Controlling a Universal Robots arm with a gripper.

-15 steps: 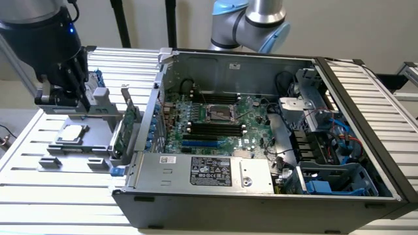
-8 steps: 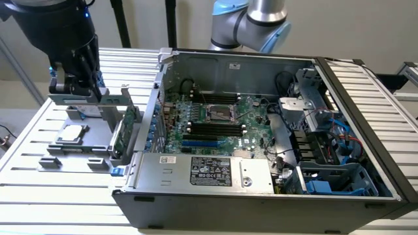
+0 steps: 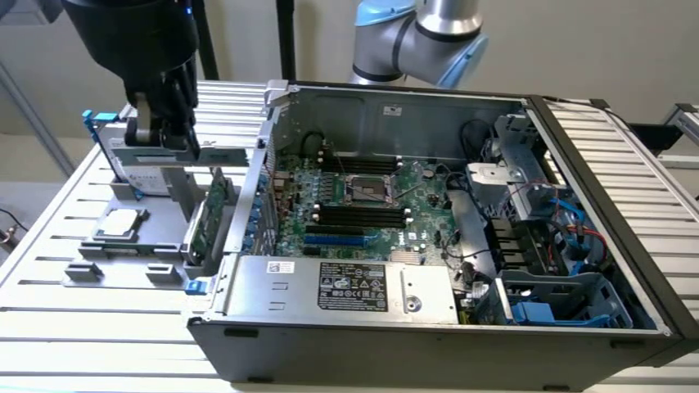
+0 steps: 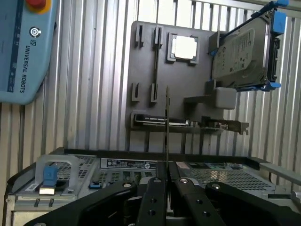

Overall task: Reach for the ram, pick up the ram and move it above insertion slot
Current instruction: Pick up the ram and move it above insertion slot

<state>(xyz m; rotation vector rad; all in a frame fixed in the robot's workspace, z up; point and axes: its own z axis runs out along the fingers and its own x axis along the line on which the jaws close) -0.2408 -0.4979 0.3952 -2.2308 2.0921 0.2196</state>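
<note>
In the exterior view, the end effector (image 3: 160, 141) hangs from the dark arm at the upper left, over the grey holder tray (image 3: 120, 266) that sits on the slatted metal counter (image 3: 65, 327). It is just in front of the silver hard drive (image 3: 142, 176) with blue rails, which stands upright at the tray's far end. The ram itself is hard to pick out here. A square CPU chip (image 3: 120, 223) lies flat on the tray nearer the camera, and the green expansion card (image 3: 209, 214) stands on edge at the tray's side, just beside the open computer case (image 3: 437, 327). Inside the case, toward the exterior view's right, the insertion slot (image 3: 355, 214) lies among several parallel black slots — between the silver CPU socket (image 3: 369, 190) and a shorter blue slot (image 3: 340, 241). The case wall stands between the tray and the motherboard. The arm's pale blue joint (image 3: 421, 37) rises behind the case.

In the wrist view, the two black fingers (image 4: 155, 197) are closed together on the ram (image 4: 167, 127), seen edge-on as a thin strip running out from between them. Beyond its tip lies the holder tray (image 4: 143, 70), with its narrow empty groove (image 4: 155, 63), the CPU chip (image 4: 184, 47), the hard drive (image 4: 244, 49) and the expansion card (image 4: 188, 123) lying across the line of the ram. The case's metal top (image 4: 127, 165) sits close below the fingers — and a teach pendant (image 4: 23, 47) rests on the counter to one side.
</note>
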